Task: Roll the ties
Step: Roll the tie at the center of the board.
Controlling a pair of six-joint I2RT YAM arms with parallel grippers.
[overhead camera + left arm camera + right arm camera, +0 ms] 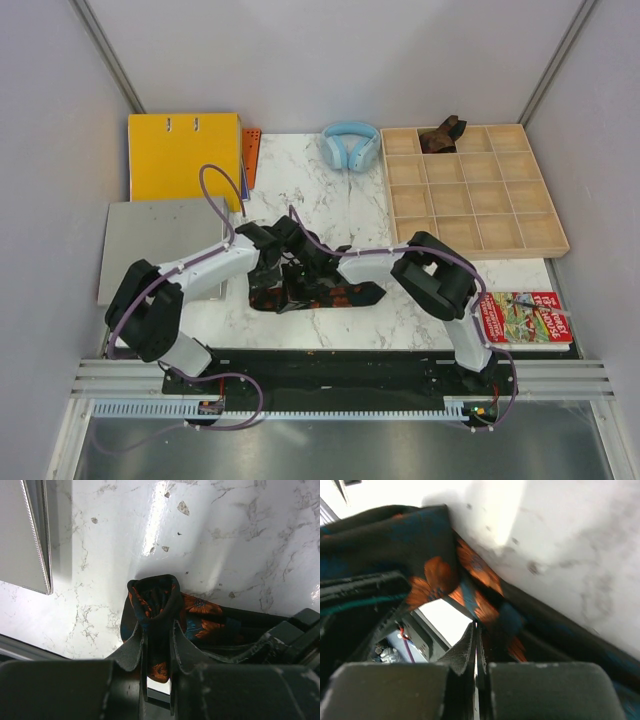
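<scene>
Two sets of fingers on one tie! The left fingers [131, 652] are clamped on a folded loop of the black-and-orange tie [160, 600], which bulges just past their tips over the marble worktop [225, 540]. The rest of that tie lies flat off to their right, reaching the right fingers [466, 652]. Those are pressed together, tips hard against the flowered cloth; whether any is pinched, can't tell. Well beyond them, further right, the brown tie [441, 135] sits bundled in a far-row compartment of the wooden tray [545, 235].

Only the book [522, 318] bears lettering, too small to read.
</scene>
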